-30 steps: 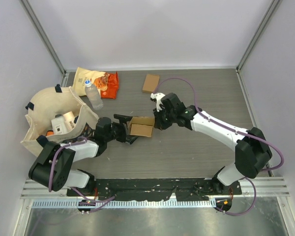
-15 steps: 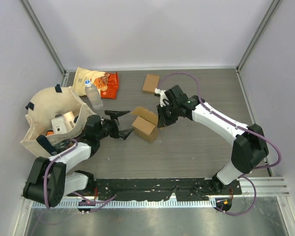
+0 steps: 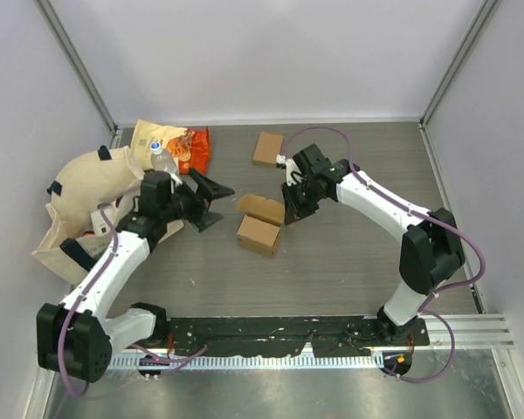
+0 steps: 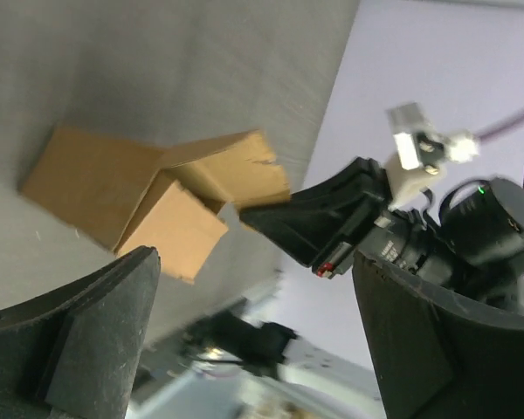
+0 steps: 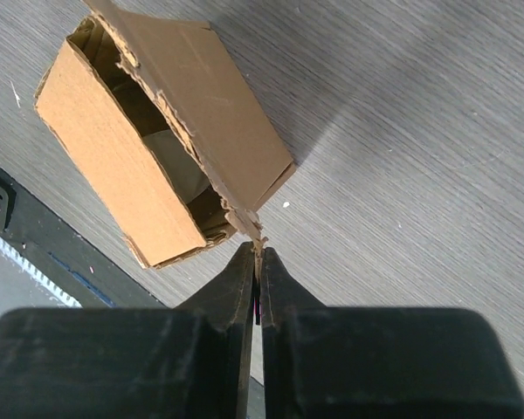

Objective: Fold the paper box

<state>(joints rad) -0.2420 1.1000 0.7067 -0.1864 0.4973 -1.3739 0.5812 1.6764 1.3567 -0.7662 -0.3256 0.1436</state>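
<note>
**Right wrist view shows the pinch that the overhead view blurs**

Up close, the right gripper (image 5: 257,262) has its jaws pressed together on the torn corner of the paper box (image 5: 157,140), at the raised flap. From overhead, that contact is too small to make out. The box rests mid-table (image 3: 349,262) with its flap open. To its left and apart from it, the left gripper (image 3: 211,199) is spread wide, holding nothing. Farther back are a small flat carton (image 3: 268,147), a snack packet (image 3: 170,144) and a cloth bag (image 3: 79,188).
</note>
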